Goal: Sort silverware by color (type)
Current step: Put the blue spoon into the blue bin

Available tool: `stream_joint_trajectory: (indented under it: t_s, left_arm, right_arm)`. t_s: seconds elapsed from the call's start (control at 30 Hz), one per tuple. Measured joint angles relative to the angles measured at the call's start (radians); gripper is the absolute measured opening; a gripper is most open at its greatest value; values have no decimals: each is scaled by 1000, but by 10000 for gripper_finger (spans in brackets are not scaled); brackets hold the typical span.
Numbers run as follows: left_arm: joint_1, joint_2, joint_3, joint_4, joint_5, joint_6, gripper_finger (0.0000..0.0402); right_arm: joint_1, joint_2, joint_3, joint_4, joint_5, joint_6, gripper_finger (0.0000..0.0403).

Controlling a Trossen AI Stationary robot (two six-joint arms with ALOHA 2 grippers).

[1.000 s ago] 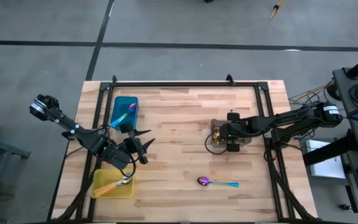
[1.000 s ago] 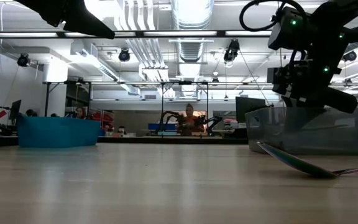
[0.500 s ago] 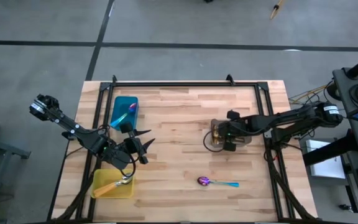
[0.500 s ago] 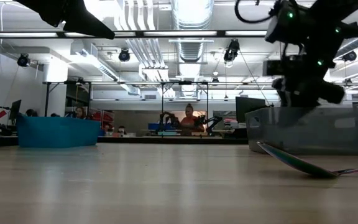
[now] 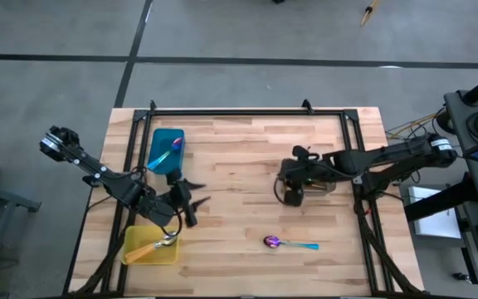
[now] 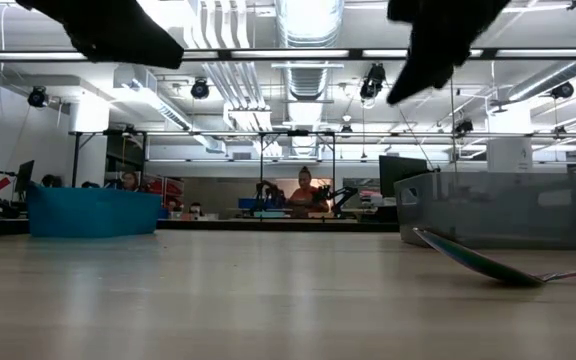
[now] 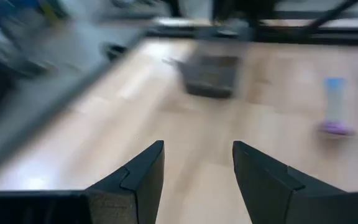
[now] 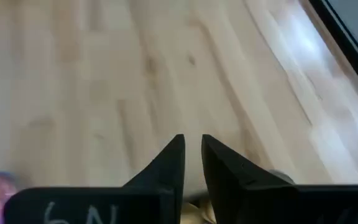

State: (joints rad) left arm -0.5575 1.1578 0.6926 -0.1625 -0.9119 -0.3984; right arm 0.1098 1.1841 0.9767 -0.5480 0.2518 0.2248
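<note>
Overhead and wrist views of a wooden table (image 5: 239, 166). The left gripper (image 5: 191, 202) hangs between the teal tray (image 5: 166, 149), far left, and the yellow tray (image 5: 150, 246), near left; its jaws are spread and empty. The right gripper (image 8: 191, 163) hangs over the grey tray (image 5: 304, 184) at centre right, jaws nearly together with a narrow gap, nothing between them. One blue-purple spoon with a teal handle (image 5: 289, 243) lies on the bare table near the front edge. An orange-handled spoon (image 5: 152, 247) rests in the yellow tray.
</note>
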Motion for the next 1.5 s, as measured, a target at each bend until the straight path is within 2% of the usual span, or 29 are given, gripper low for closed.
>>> stream_joint_trajectory:
  t_s: [0.1, 0.23, 0.43, 0.7, 1.0, 1.2, 1.5]
  left_arm:
    - [-3, 26, 0, 46, 143, -93, 171]
    - [-21, 98, 0, 181, 225, -118, 171]
    - [-32, 210, 0, 332, 229, -83, 171]
    - [-32, 296, 64, 342, 220, -11, 171]
    - [-30, 361, 177, 339, 189, 159, 171]
    - [-31, 368, 202, 334, 177, 180, 171]
    - [-31, 368, 204, 330, 170, 153, 171]
  right_arm:
    - [66, 2, 29, 5, -1, -6, 39]
    - [154, 9, 31, 13, -1, 27, 38]
    - [272, 13, -7, 11, -2, 82, 38]
    - [378, 13, -54, 33, 1, 178, 44]
    - [434, 33, -55, 124, 3, 274, 127]
    - [469, 150, -54, 188, -3, 273, 156]
    - [533, 379, -28, 185, -77, 298, 142]
